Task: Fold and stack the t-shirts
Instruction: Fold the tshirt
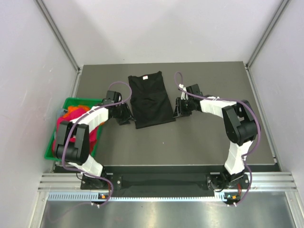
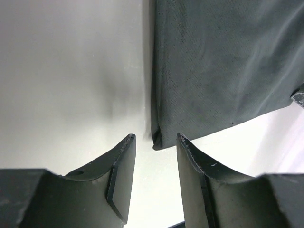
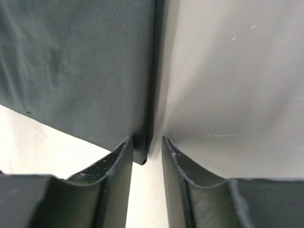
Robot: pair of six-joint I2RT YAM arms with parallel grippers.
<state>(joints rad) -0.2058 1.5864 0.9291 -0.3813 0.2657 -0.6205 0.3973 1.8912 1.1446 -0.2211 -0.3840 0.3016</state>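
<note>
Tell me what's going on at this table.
Two robot arms are working on a black t-shirt lying flat in the middle of the table, its sides already folded in. The left gripper sits open just short of the shirt's near left corner. The right gripper has its jaws slightly apart around the near right corner, not clamped. Other shirts, orange and pink-red, wait in the green bin at the left.

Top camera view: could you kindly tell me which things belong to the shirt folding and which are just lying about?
Part of the job:
- black t-shirt, spread flat
- red and orange shirts, heaped in the bin
- left gripper and right gripper, at the black t-shirt's near corners

Just lying about:
- green bin
- table
</note>
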